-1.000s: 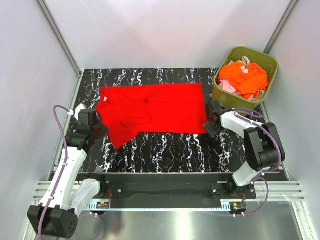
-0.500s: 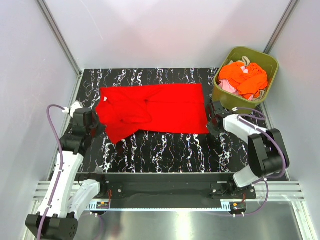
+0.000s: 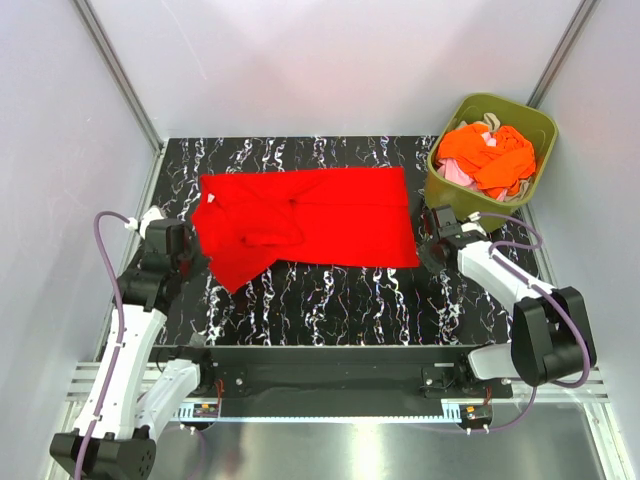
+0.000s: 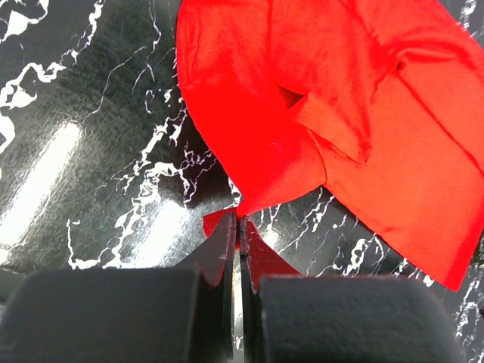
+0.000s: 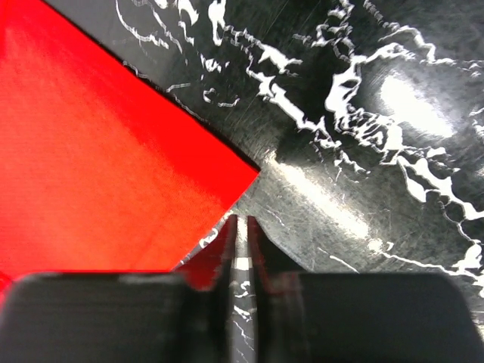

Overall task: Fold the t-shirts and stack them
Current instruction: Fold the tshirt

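Top external shows red t-shirt point(image 3: 340, 215) on black marbled tabletop point(image 3: 330, 300) between pale walls point(image 3: 350, 60).

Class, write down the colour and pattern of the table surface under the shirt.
Black with white marble-like veins; the table shows best in the top external view.

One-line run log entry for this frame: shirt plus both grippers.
red t-shirt: spread on table | left gripper: shut on its corner | right gripper: shut, beside opposite corner | other t-shirts: in bin
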### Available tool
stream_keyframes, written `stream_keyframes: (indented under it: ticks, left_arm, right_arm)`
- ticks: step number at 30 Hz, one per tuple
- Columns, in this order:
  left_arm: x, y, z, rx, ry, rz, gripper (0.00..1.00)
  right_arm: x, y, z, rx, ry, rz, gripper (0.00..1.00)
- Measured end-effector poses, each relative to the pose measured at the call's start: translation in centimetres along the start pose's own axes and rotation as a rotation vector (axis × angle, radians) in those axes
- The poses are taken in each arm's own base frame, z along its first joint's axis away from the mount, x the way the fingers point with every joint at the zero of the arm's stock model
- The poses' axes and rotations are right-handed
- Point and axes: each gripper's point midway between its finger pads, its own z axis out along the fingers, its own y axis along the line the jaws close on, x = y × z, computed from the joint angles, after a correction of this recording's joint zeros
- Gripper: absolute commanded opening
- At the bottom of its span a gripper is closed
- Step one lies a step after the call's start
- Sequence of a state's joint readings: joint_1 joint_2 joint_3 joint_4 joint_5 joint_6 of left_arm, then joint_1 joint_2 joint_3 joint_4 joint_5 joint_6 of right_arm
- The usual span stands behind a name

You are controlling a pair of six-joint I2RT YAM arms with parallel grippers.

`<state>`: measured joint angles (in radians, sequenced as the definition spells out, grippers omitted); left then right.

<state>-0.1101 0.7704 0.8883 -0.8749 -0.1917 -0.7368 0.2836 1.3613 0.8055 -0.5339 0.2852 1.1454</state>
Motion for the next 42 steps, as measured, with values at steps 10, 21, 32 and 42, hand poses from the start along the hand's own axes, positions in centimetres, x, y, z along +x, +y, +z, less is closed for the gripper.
stream_keyframes:
  ticks: [10, 21, 32, 42]
  left_arm:
    - [0.2, 0.1, 0.4, -0.012, 0.013, 0.008, 0.00]
    - [0.0, -0.1, 0.4, -0.007, 0.008, 0.006, 0.00]
    - [0.0, -0.2, 0.5, -0.006, 0.007, 0.006, 0.00]
    - [0.0, -0.2, 0.6, -0.007, 0.007, 0.005, 0.00]
  right_arm:
    - [2.5, -1.2, 3.3, 0.109, 0.086, -0.007, 0.36]
    - [2.0, 0.0, 3.7, 0.102, 0.072, 0.009, 0.40]
    - [2.2, 0.1, 4.4, 0.122, 0.076, 0.024, 0.36]
    - [1.8, -0.1, 4.7, 0.136, 0.054, 0.003, 0.00]
